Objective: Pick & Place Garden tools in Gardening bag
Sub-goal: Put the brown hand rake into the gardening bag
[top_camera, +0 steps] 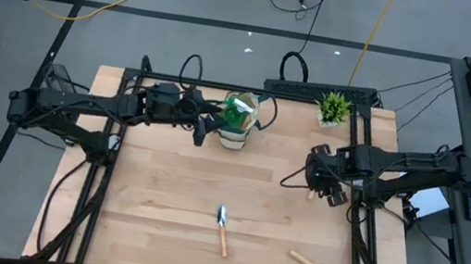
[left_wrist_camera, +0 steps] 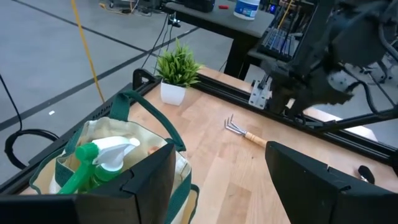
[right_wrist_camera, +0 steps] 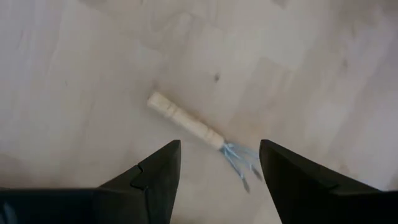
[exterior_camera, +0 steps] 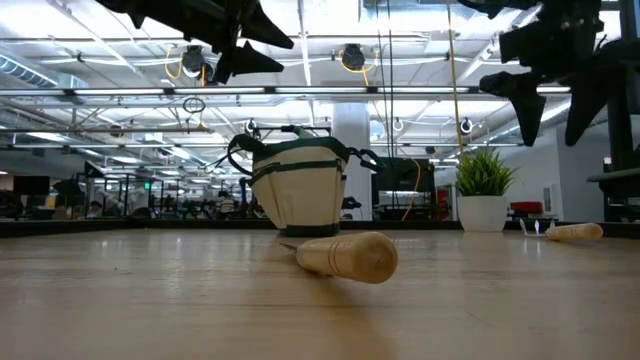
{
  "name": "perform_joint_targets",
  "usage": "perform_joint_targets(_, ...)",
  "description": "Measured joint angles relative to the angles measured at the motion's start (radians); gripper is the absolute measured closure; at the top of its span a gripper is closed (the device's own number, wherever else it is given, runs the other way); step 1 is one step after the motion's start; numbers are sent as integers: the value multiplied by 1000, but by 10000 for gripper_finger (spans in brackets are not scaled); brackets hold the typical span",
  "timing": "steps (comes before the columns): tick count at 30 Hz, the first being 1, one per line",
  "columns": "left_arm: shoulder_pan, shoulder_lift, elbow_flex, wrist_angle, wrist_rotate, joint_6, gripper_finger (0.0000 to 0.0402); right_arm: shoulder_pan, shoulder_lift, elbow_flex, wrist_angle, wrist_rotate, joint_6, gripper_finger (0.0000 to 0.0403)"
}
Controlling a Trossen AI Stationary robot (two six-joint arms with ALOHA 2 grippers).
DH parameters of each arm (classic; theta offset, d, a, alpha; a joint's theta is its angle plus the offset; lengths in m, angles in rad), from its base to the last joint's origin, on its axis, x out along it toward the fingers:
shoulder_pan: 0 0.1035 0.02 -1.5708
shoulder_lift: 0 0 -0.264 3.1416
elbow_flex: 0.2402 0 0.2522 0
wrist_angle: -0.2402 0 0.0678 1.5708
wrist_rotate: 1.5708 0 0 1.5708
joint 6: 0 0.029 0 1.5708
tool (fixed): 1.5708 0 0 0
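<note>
Below, right hand (right_wrist_camera: 214, 165) spread wide over fork rake (right_wrist_camera: 202, 134); rake flat, tines toward potted plant (left_wrist_camera: 176, 71).

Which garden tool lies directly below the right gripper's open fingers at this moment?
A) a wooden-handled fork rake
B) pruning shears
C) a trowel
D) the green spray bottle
A: the right wrist view shows the wooden-handled fork rake flat on the table under the open right gripper, while the spray bottle already sits in the bag.
</note>
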Motion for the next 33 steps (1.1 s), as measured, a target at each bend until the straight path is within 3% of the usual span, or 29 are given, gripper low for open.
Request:
perform_joint_targets(9,0,0,0,0,0,-16,144,91,0,-187,130,8,-73,193)
perform_joint_targets(16,0,0,0,0,-2,-26,144,130,0,-276,267,168,-141,193)
perform_joint_targets(33,0,0,0,12,-27,-29,144,130,51,-346,374,127,-206,193)
